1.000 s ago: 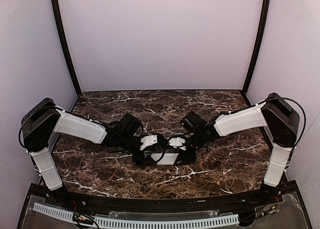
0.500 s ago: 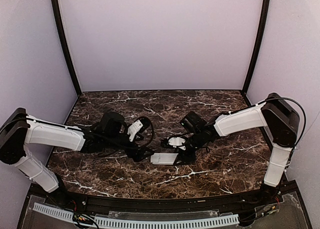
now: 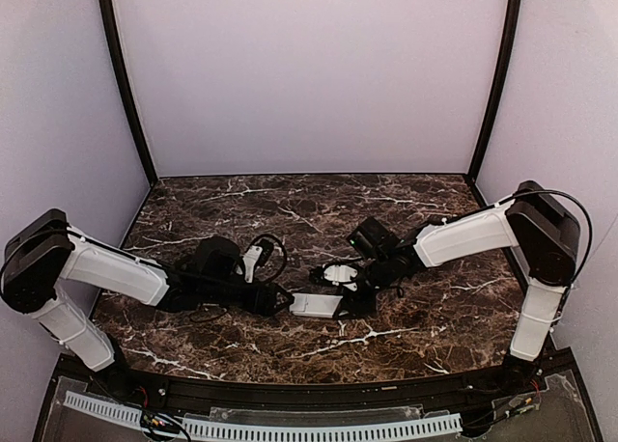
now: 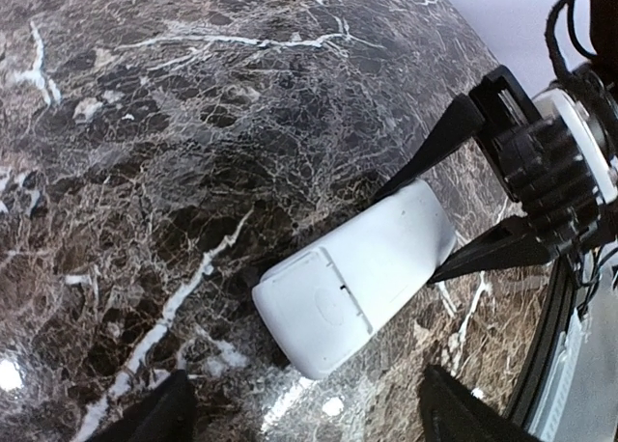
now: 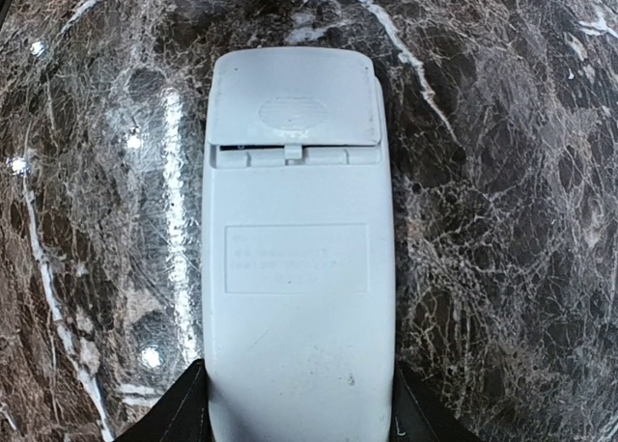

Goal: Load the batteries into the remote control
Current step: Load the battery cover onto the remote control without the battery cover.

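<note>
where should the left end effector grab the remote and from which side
Probably the free end by the battery cover, pinched across its long side edges, coming from the left. The remote lies flat, back up, with the right end effector clamping the other end's sides.

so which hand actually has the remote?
The right hand: it clamps the remote by its sides at one end. The left hand hangs open, short of the battery-cover end, touching nothing.
</note>
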